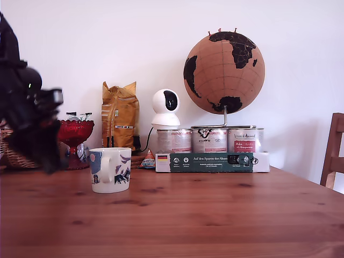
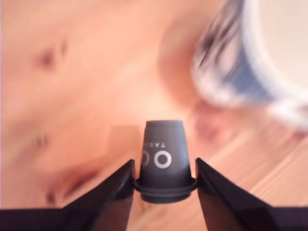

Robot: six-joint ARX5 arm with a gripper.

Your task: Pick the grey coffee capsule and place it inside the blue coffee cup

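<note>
The wooden worktop (image 1: 215,215) filled the near part of the scene, bare planks with dark knots. In the wrist view, the gripper (image 2: 164,179) had its two dark fingers (image 2: 114,190) closed against the wide rim of the grey coffee capsule (image 2: 163,156), one on each side. The capsule sat between them with its narrow end pointing away from the camera, white ring marks and some lettering showing on its side. It hung above the worktop; the wood behind it was blurred. Beyond the capsule, the blue coffee cup (image 2: 260,62) appeared as a smeared pale rim with blue and dark print, near but apart from the capsule.

In the exterior view, the cup (image 1: 110,169) stood upright on the worktop toward the exterior view's left, its handle facing the camera. The arm (image 1: 29,107) was a dark, blurred mass at the far left edge of that view, above and to the left of the cup; the capsule could not be made out there.

Farther back stood a red glass goblet (image 1: 75,142), a wicker basket (image 1: 16,153), a gold coffee bag (image 1: 120,115), a white round camera (image 1: 165,107), three tins (image 1: 209,141) on a long box (image 1: 212,162), and a cork globe (image 1: 224,72). A wooden chair (image 1: 334,150) showed at the right edge.
</note>
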